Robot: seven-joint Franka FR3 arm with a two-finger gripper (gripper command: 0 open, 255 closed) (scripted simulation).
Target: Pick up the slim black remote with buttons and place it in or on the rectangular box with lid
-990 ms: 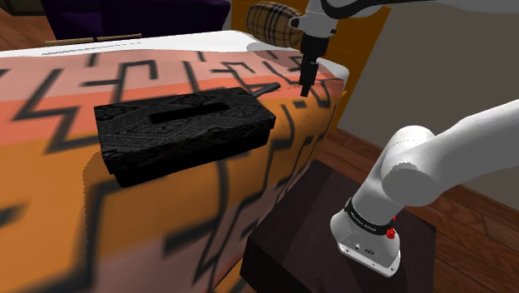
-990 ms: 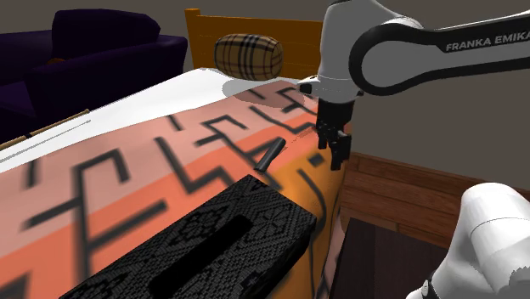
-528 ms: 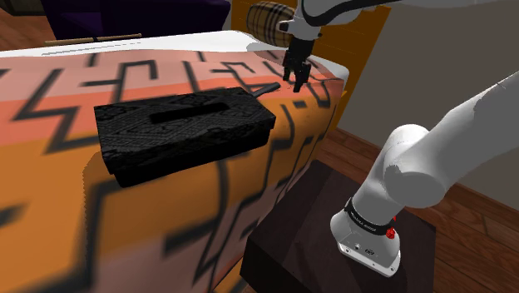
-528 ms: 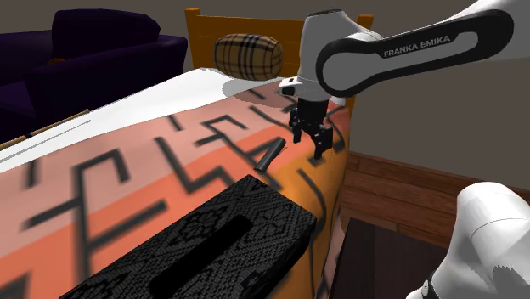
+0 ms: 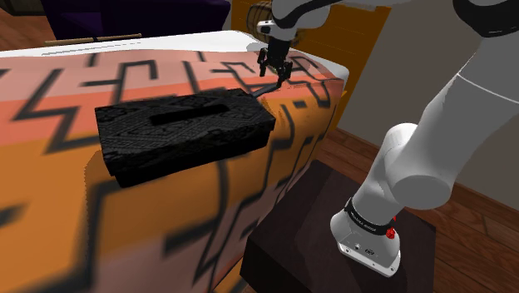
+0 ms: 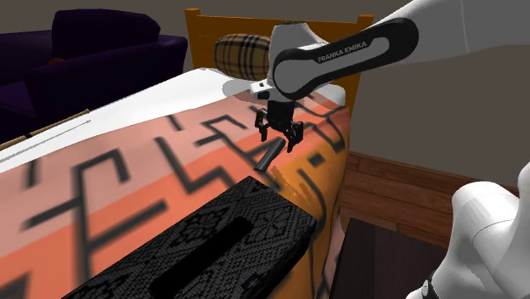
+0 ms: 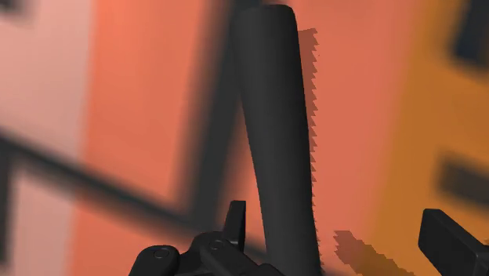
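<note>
Black two-finger pincer (image 5: 274, 79) (image 6: 278, 140) (image 7: 342, 232) pointed down, spread apart, gripping nothing; hovering just above slim black bar-shaped remote (image 5: 268, 86) (image 6: 269, 155) (image 7: 274, 133); in wrist view remote between the fingers, close by one, well clear of the other; contact not resolvable.

Remote flat on bed's orange-and-salmon cover with black zigzag lines (image 5: 50, 166) (image 6: 127, 170); upper middle of shoulder frame, centre of second exterior frame.

Black rectangular box with patterned, slotted lid (image 5: 183, 133) (image 6: 212, 246) on same cover; centre-left of shoulder frame, bottom of second exterior frame; one corner just beside remote's end.

Tan plaid bolster pillow (image 5: 256, 18) (image 6: 242, 55) at top, behind pincer.
</note>
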